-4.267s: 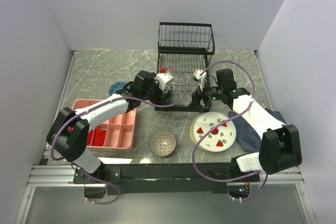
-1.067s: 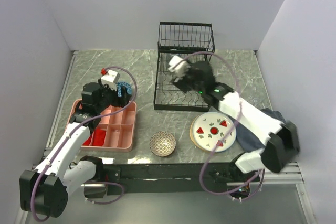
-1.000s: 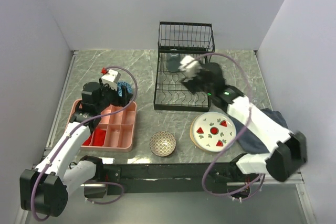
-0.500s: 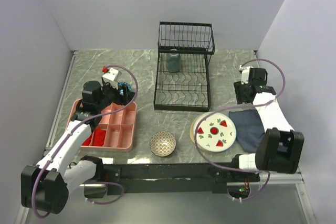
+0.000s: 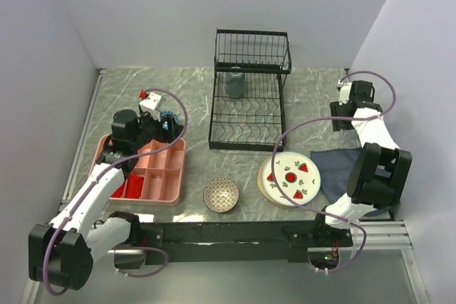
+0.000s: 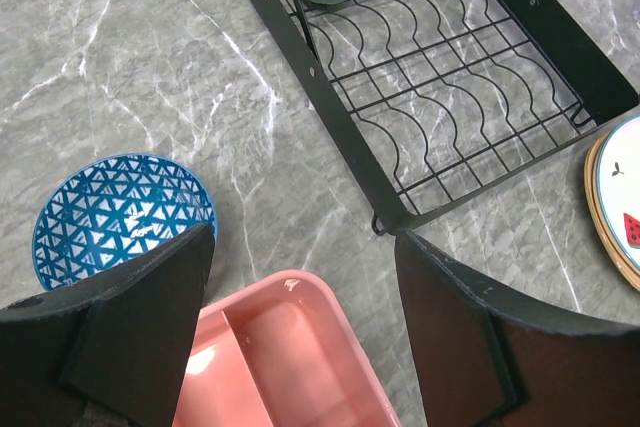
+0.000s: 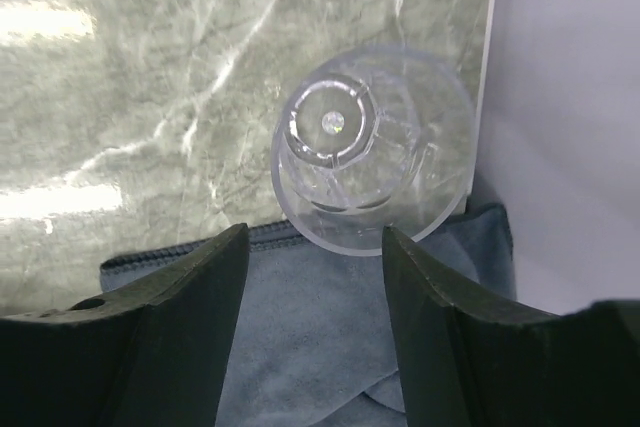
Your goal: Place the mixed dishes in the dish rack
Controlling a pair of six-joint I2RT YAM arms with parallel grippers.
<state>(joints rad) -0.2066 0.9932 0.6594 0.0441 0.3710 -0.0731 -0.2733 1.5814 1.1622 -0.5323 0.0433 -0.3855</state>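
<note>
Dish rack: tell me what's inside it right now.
The dish rack holds one grey-blue cup at the back left of its lower tier; the remaining lower slots show bare wire. The raised upper shelf looks empty, though it hides part of the lower tier beneath it.

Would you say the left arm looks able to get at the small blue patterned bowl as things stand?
Probably yes: the left end effector hovers open just beside the small blue patterned bowl, which sits alone on bare marble next to the pink compartment tray, nothing covering it.
</note>
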